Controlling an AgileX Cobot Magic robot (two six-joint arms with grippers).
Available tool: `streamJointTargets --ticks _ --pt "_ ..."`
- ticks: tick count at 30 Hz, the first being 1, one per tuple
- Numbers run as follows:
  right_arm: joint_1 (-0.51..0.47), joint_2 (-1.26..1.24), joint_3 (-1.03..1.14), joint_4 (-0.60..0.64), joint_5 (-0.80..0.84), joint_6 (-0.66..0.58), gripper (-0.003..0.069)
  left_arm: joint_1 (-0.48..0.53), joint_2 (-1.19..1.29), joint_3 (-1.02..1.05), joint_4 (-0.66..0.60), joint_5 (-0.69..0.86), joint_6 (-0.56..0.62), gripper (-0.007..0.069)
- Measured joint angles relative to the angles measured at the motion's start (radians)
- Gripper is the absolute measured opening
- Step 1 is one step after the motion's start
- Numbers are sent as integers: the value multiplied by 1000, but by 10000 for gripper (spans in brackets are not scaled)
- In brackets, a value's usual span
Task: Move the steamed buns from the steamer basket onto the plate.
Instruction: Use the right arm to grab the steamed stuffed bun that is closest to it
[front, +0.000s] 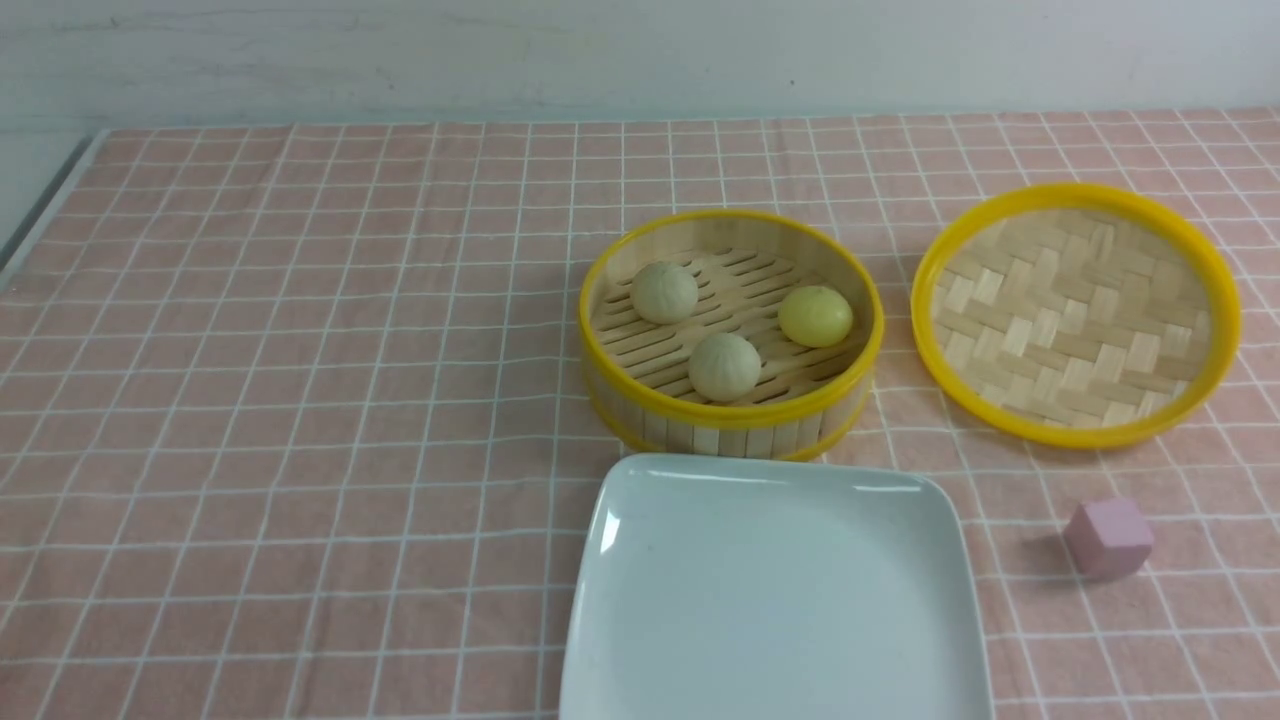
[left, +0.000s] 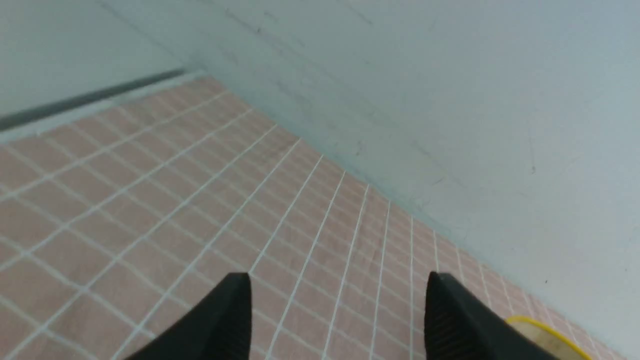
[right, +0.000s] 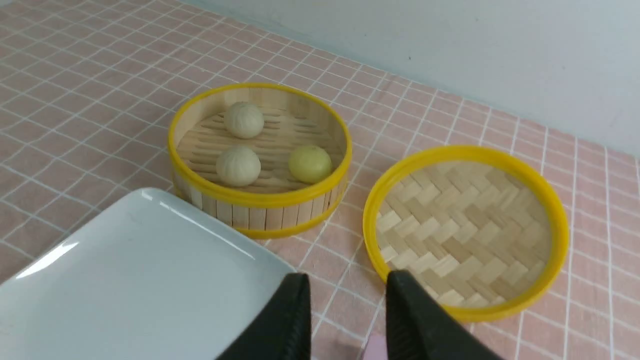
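Observation:
The steamer basket stands mid-table with three steamed buns on its slatted floor: two pale ones and a yellow one. Just in front of it lies the white square plate, with nothing on it. Neither gripper shows in the front view. The right wrist view looks over the plate to the basket and its buns. My right gripper is open and holds nothing. My left gripper is open wide over bare checked cloth, far from the buns.
The woven bamboo lid lies inside-up to the right of the basket. A small pink cube sits in front of the lid, right of the plate. A yellow rim peeks past the left gripper's finger. The wall runs along the table's back edge.

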Motion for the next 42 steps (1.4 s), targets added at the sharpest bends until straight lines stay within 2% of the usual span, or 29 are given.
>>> streamJointTargets --ticks 4,8,11,12,13,14,17,19,20,21,22,23,24,25,27,31,36,38,42 --pt "0 111 0 90 -75 -90 240 0 0 -89 -3 32 16 469" --pt "0 209 0 185 -111 -178 240 0 13 -206 -10 163 64 450" --pt "0 263 0 235 -116 -254 240 0 77 -279 -54 263 155 428" --pt "0 282 -2 254 -117 -281 240 0 109 -304 -91 295 206 419" --pt "0 312 -11 281 -119 -323 240 0 163 -336 -173 334 306 401" --pt "0 315 -13 284 -120 -327 240 0 163 -340 -186 334 306 401" --pt "0 387 -52 352 -125 -388 240 0 298 -410 -488 379 632 364" --pt "0 425 -75 374 -123 -413 240 0 354 -434 -624 396 800 356" --pt "0 457 -105 387 -112 -435 240 0 397 -452 -720 415 930 354" --pt "0 468 -110 389 -109 -437 240 0 410 -457 -735 419 972 354" --pt "0 510 -152 398 -86 -457 240 0 465 -474 -848 446 1132 354" --pt "0 542 -180 402 -66 -463 240 0 497 -485 -908 464 1220 354" --pt "0 549 -186 402 -62 -464 240 0 497 -487 -919 467 1220 354" --pt "0 597 -230 403 -31 -471 240 0 539 -497 -984 489 1335 354" --pt "0 668 -296 400 18 -475 240 0 594 -507 -1044 505 1435 354" --pt "0 820 -426 374 122 -478 242 0 701 -508 -1083 516 1549 375" --pt "0 991 -560 346 182 -482 268 0 817 -508 -1106 531 1643 491" --pt "6 1046 -599 334 185 -489 286 0 849 -517 -1117 519 1664 528" --pt "51 1126 -666 283 186 -487 315 0 893 -540 -1129 477 1684 550"
